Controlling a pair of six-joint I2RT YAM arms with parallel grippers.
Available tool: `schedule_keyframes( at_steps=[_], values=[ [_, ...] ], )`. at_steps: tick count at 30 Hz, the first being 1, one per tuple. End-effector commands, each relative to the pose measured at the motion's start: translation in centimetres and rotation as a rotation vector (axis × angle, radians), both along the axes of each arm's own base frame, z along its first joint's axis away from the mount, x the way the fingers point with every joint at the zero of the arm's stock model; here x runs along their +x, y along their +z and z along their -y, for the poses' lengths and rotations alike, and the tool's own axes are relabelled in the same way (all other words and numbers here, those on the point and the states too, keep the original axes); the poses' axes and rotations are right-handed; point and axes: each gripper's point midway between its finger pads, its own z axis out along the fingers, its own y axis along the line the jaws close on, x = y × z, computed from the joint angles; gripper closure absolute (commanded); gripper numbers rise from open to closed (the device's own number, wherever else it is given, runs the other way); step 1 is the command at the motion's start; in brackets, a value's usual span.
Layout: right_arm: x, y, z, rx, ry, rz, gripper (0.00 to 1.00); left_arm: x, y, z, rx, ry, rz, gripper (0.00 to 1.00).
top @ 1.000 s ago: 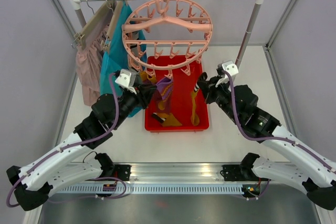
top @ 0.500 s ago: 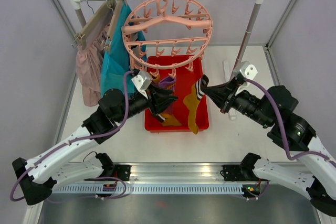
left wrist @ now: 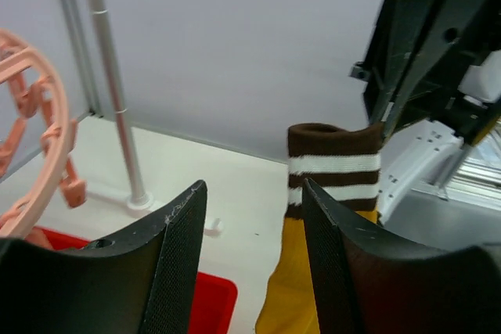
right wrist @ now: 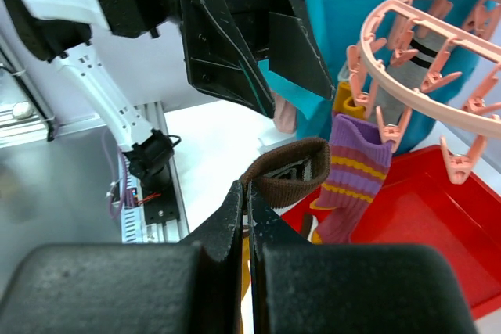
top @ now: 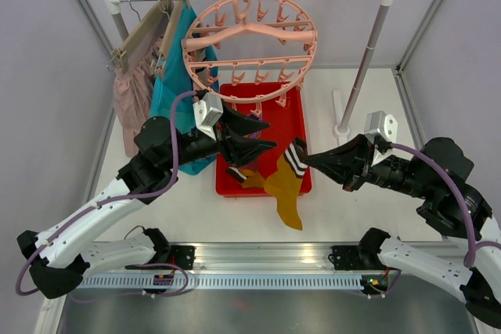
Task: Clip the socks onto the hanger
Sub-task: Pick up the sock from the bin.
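Observation:
My right gripper (right wrist: 246, 189) (top: 307, 160) is shut on the brown-and-white striped cuff of a mustard yellow sock (top: 286, 193) (right wrist: 291, 171). The sock hangs over the front edge of the red tray (top: 302, 115). My left gripper (left wrist: 254, 193) (top: 264, 135) stands open at cuff height, just left of the sock (left wrist: 333, 163), with nothing between its fingers. The salmon-pink hanger (top: 186, 52) (right wrist: 391, 29) hangs from the rail above the tray. A purple striped sock (right wrist: 356, 166) and a grey sock (right wrist: 411, 68) hang clipped to it.
A teal garment (top: 168, 91) and a pale pink garment (top: 129, 99) hang on the rail's left end, behind my left arm. The rack's right post (top: 364, 60) stands beside the tray. Another sock (top: 239, 174) lies in the tray's front left corner.
My right gripper has drawn back toward the near edge, lifting the yellow sock out of the tray. My left gripper has risen, opened wider and turned toward the sock's cuff.

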Motion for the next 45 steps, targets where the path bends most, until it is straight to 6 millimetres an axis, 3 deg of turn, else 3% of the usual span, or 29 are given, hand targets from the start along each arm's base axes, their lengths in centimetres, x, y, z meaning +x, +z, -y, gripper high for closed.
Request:
schedule_keyframes(
  at_steps=[1, 12, 31, 40, 45],
  values=[
    [-1.9, 2.0, -0.1, 0.041, 0.086, 0.041, 1.0, -3.5, 1.9, 1.0, 0.002, -0.214, 0.103, 0.42],
    [-2.1, 2.7, -0.5, 0.051, 0.116, 0.052, 1.0, -4.5, 1.0, 3.0, 0.042, -0.366, 0.07, 0.4],
    [1.0, 1.5, -0.7, 0.014, -0.016, 0.025, 1.0, -6.2, 0.4, 3.8, 0.038, -0.513, 0.045, 0.42],
    [1.9, 0.8, -0.7, 0.003, -0.057, 0.011, 1.0, -5.9, 0.2, 4.1, 0.036, -0.504, 0.025, 0.52],
    [1.7, 0.6, -0.7, -0.003, -0.048, 0.011, 1.0, -4.4, -0.3, 4.6, 0.043, -0.44, -0.012, 0.76]
  ],
)
